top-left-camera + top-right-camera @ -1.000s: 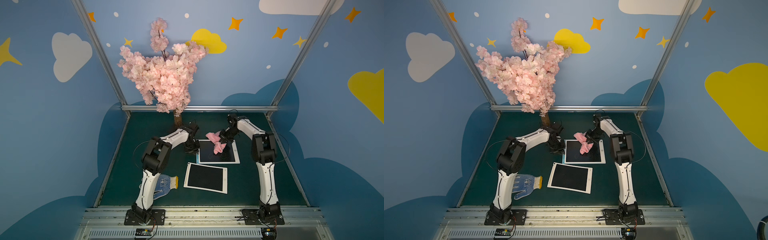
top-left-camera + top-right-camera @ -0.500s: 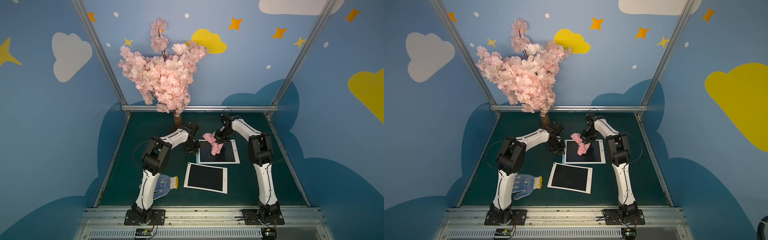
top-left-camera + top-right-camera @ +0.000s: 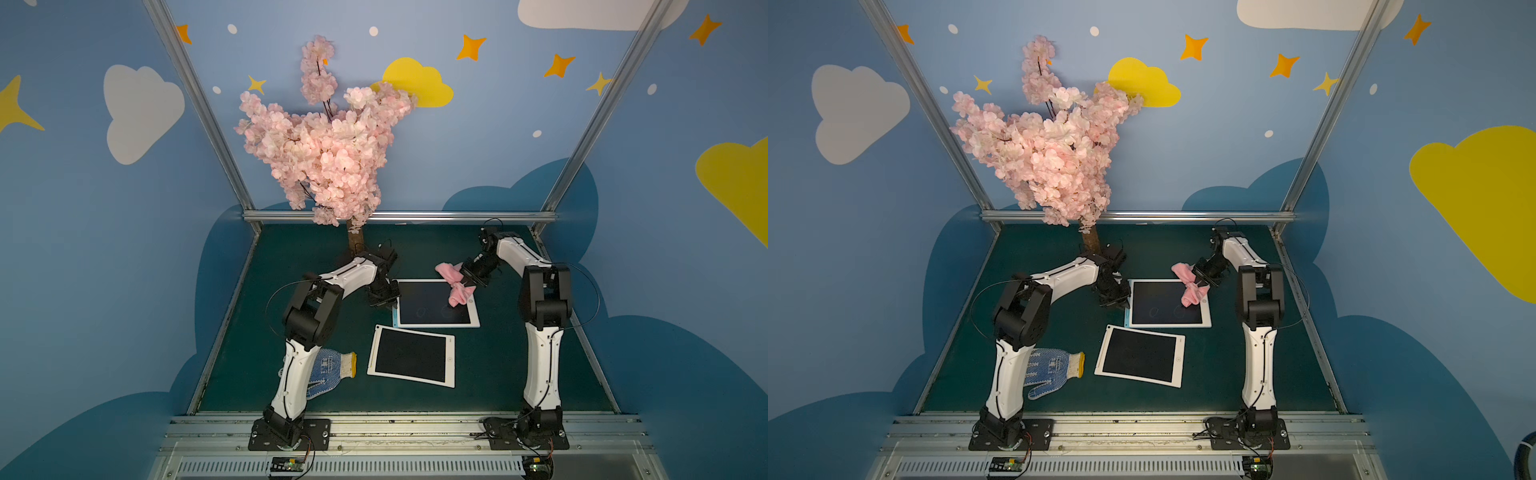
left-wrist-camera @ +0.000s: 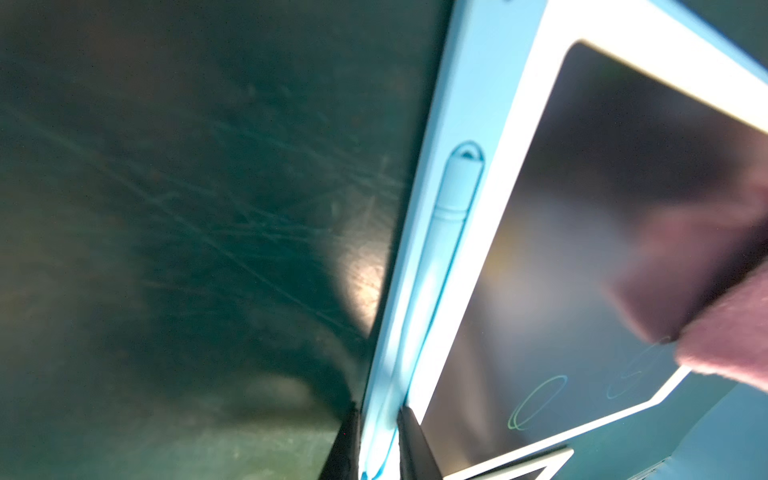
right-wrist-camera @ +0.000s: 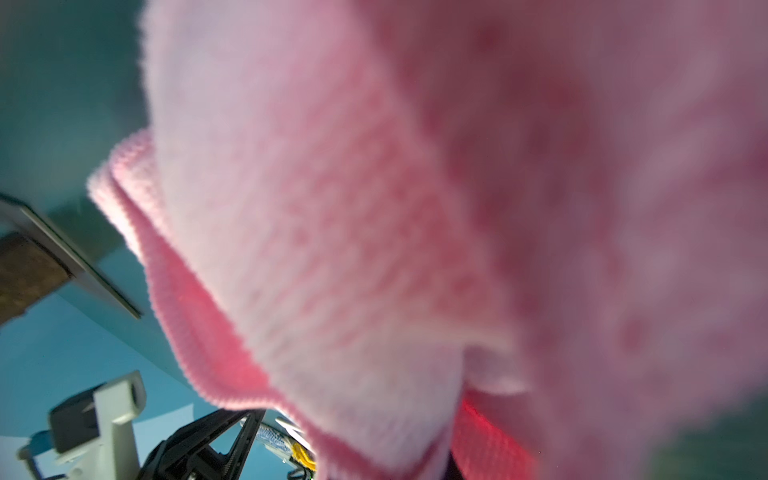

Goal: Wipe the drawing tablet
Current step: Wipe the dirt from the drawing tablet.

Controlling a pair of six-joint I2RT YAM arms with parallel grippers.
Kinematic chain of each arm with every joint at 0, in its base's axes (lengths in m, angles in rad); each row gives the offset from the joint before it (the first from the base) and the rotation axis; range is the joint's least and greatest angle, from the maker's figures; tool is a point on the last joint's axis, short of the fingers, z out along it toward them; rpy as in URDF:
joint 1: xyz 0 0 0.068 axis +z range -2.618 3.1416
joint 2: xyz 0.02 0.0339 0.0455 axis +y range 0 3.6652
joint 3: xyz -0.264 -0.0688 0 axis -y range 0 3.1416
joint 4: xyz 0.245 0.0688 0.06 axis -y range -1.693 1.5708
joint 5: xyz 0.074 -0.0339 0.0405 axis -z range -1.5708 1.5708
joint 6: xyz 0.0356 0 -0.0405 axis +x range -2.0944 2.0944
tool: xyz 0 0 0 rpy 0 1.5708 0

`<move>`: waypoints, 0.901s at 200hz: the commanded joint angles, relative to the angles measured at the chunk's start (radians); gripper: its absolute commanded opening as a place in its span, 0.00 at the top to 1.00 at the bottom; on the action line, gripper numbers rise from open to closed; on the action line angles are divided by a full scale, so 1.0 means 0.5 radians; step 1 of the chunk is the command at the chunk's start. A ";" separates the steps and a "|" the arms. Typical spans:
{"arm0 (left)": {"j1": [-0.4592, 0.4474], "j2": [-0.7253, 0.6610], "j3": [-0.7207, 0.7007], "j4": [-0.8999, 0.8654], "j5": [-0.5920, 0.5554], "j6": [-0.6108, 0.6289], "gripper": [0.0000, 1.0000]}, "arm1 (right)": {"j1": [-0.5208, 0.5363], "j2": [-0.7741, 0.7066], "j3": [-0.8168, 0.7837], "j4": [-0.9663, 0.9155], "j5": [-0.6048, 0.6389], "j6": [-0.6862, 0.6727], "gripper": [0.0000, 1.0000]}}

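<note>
Left claw [image 3: 383, 300]: part open, right claw [image 3: 466, 277]: tight.

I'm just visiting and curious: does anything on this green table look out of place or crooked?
Mildly. The nearer tablet lies skewed, not squared with the far tablet, which bears two faint oval scribbles. A blue-dotted work glove lies by the left arm base, partly hidden behind it. Nothing looks spilled or broken.

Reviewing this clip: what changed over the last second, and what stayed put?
The right gripper, shut on the pink cloth, swept it across the far tablet toward the left arm, then back to the tablet's right edge. Nothing was taken or released. The left gripper stayed part open at that tablet's blue edge; near tablet and glove unmoved.
</note>
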 commanded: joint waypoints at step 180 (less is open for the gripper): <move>0.017 0.092 -0.058 -0.011 -0.137 0.003 0.81 | 0.036 -0.323 -0.522 0.006 0.343 -0.192 1.00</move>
